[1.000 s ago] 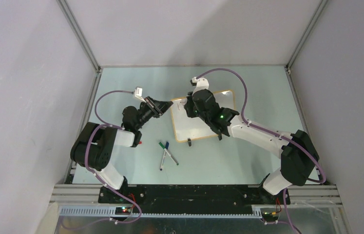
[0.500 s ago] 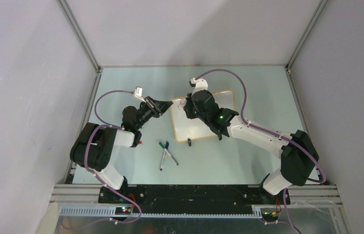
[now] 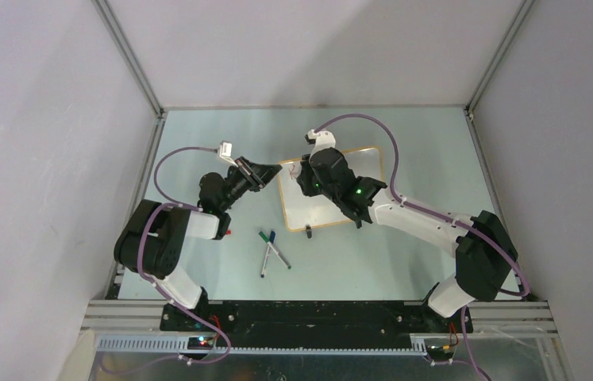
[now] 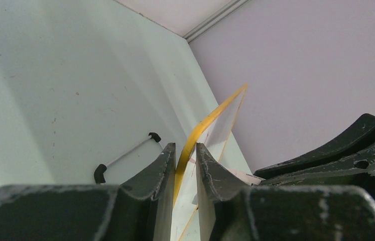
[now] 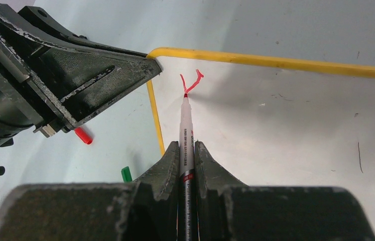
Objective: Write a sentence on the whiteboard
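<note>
On the worktop [image 3: 404, 143], the whiteboard [image 3: 313, 208] is clamped by the left fingers [image 4: 157, 186] and the marker [image 5: 185, 130] by the right fingers [image 5: 167, 170]. Tip pressure is best kept light and steady.

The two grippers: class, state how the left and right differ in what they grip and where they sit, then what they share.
The left gripper clamps the yellow frame of the whiteboard; the right gripper clamps a red marker. The left sits at the board's corner; the right hangs over it, marker tip at the red strokes. Both are black, jaws shut on something.
</note>
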You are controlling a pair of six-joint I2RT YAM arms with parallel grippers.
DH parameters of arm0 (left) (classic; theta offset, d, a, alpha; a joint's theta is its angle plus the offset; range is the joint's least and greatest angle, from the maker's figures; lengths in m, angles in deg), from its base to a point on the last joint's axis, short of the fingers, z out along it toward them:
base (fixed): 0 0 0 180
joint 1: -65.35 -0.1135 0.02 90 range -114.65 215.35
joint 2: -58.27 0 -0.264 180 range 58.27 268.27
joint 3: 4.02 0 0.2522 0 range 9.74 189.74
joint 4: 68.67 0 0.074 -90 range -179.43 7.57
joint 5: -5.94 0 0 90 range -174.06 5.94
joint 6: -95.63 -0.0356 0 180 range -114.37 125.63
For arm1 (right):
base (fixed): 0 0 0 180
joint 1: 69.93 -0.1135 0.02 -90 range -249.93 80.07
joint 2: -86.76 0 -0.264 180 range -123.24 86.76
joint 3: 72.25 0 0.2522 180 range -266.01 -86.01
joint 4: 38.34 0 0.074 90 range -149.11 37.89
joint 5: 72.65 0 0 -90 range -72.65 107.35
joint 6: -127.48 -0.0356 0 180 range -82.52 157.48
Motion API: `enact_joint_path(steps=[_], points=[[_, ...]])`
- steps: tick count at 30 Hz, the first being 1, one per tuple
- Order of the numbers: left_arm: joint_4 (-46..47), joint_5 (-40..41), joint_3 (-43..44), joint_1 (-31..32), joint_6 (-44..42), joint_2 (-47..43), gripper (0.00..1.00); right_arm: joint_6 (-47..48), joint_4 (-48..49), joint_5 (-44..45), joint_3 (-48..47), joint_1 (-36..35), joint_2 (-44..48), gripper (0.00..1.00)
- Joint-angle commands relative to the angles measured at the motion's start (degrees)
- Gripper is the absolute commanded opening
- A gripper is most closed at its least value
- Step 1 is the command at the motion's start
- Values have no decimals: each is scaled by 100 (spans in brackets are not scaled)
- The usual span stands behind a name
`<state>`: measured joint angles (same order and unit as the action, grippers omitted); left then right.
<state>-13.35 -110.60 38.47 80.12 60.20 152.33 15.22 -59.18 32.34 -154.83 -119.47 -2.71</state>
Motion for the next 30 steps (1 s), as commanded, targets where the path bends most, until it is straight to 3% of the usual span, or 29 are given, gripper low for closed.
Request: enact_joint_path(steps=[1,30], points=[[170,1,54,34,-157,-257,24,5,-108,196,-202,-16,-37,0],[149,20,37,30,-174,-292,24,-120,-620,763,-202,-37,88,0]])
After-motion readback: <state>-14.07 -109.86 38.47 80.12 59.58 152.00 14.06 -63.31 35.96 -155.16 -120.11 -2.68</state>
